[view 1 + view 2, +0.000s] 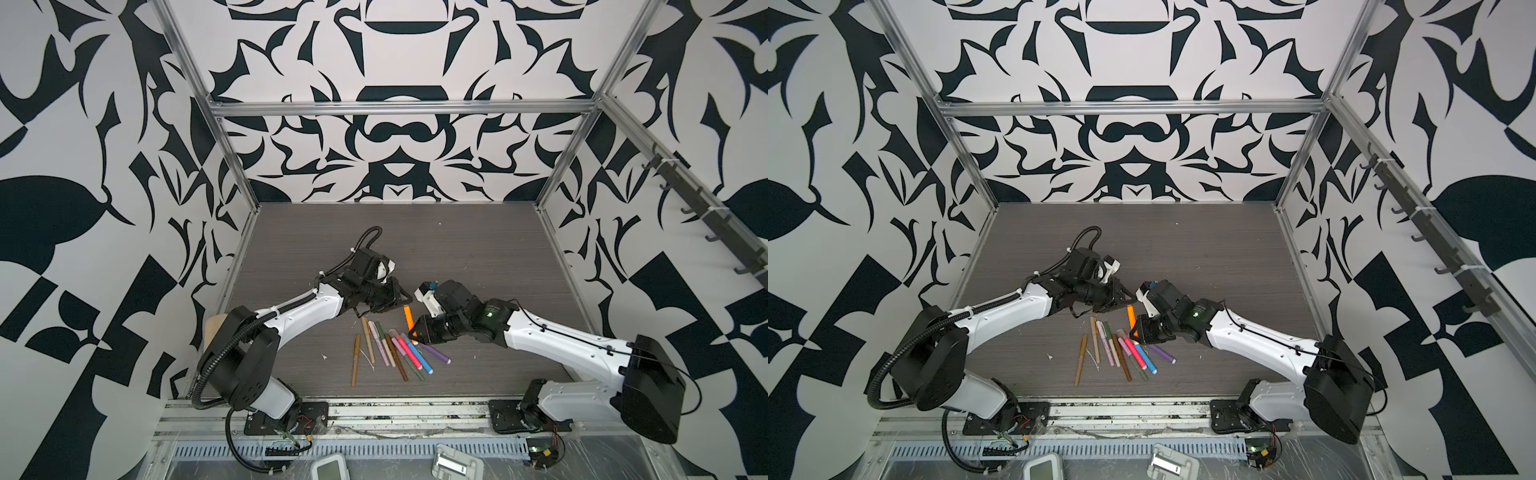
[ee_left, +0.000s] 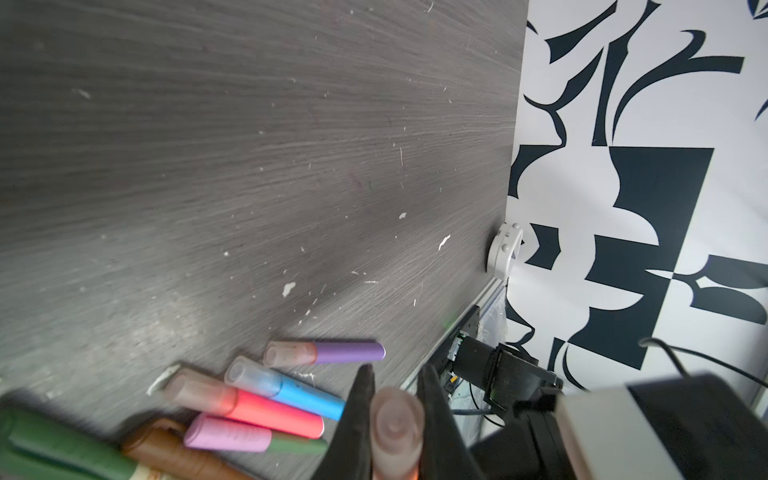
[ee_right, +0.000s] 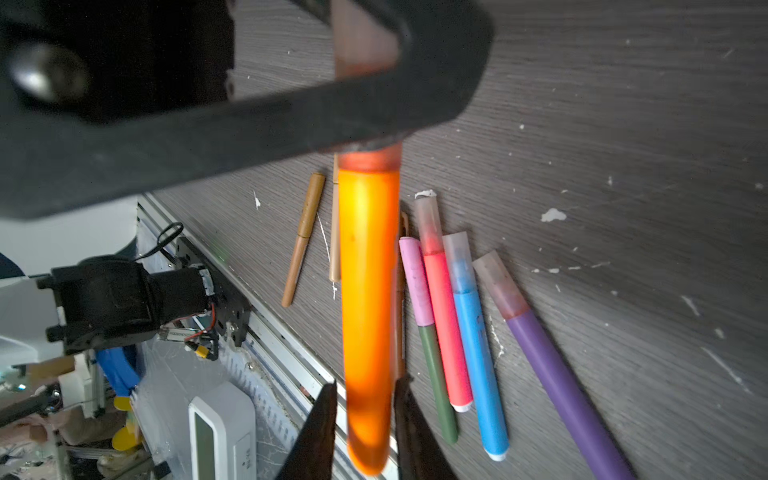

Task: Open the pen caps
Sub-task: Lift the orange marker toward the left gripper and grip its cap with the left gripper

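Observation:
An orange pen [image 1: 408, 318] [image 1: 1130, 316] [image 3: 368, 270] is held above the table between both grippers. Its translucent pinkish pen cap [image 2: 397, 424] [image 3: 368, 162] still sits on the barrel. My left gripper [image 1: 401, 297] [image 2: 397, 376] is shut on that cap. My right gripper [image 1: 415, 332] [image 3: 366, 384] has its fingers either side of the barrel's other end, slightly parted, with a gap on one side. Capped pens lie in a fan on the table below: purple [image 3: 557, 365], blue [image 3: 478, 332], red-pink [image 3: 446, 316], pink-and-green [image 3: 428, 332], tan [image 1: 356, 359].
The dark wood-grain table [image 1: 457, 249] is ringed by patterned walls and aluminium posts. A metal rail [image 1: 407, 415] runs along the front edge. A white timer [image 1: 330, 467] and a grey plate [image 1: 453, 461] lie beyond it. Paint flecks dot the table.

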